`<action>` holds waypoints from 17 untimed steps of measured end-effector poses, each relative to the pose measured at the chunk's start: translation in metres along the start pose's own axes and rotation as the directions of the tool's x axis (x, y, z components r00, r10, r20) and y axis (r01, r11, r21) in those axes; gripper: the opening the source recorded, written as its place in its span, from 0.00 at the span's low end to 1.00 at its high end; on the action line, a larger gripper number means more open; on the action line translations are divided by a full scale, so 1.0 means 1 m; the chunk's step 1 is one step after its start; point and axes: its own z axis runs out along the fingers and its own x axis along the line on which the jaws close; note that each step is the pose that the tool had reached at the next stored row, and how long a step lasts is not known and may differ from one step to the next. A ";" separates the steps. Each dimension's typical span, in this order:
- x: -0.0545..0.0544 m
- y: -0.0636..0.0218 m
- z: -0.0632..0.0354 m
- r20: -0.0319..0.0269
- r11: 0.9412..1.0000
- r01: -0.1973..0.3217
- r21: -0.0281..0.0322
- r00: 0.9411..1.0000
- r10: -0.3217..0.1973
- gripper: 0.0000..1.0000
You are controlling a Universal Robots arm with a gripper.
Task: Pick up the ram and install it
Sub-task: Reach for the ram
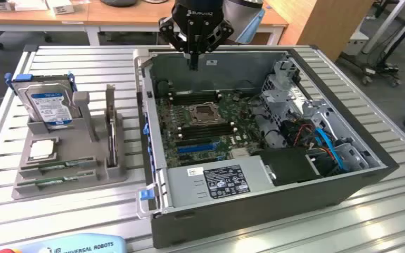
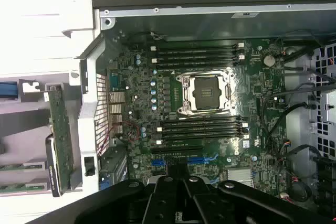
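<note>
An expansion card (image 1: 110,125) stands on edge in the grey holder (image 1: 83,182) at the exterior view's left; in the wrist view this card is a long green board. Two green ram sticks (image 1: 56,174) lie flat in the holder's front trays. My gripper (image 1: 193,64) hangs shut and empty above the rear of the open computer case (image 1: 329,197), well apart from the holder. In the wrist view my gripper (image 2: 176,170) points down at the motherboard. Black empty memory slots (image 2: 202,127) run on both sides of the processor socket (image 2: 206,93).
A silver hard drive (image 1: 48,105) with a blue-white label stands upright in the holder, and a small square chip (image 1: 42,149) lies in front of it. The power supply (image 1: 217,182), drive cage (image 1: 290,92) and cables (image 1: 329,145) crowd the case's right and front. Everything rests on a slatted metal table (image 1: 83,63).
</note>
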 end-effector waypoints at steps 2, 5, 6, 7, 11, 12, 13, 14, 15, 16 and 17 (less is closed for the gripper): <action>0.000 0.0000 0.0000 0.000 1.000 0.000 0.000 1.000 0.000 0.10; 0.000 0.0000 0.0000 0.000 1.000 0.000 0.000 1.000 0.000 0.10; 0.000 0.0000 0.0000 0.000 1.000 0.000 0.000 1.000 0.000 0.10; 0.000 0.0000 0.0000 0.000 1.000 0.000 0.000 1.000 0.000 0.10; 0.000 0.0000 0.0001 0.000 1.000 0.000 0.000 1.000 0.000 0.10; 0.001 -0.0001 0.0001 0.000 1.000 0.000 0.000 1.000 0.000 0.10; 0.002 -0.0001 0.0001 0.000 1.000 0.000 0.000 1.000 0.000 0.10; 0.002 -0.0002 0.0000 0.000 1.000 0.000 0.000 1.000 0.000 0.10; 0.004 -0.0003 -0.0001 0.000 1.000 0.000 0.000 1.000 0.000 0.10; 0.005 -0.0004 -0.0001 0.000 1.000 0.000 0.000 1.000 0.000 0.10; 0.007 -0.0005 -0.0001 0.000 1.000 0.000 0.000 1.000 0.000 0.10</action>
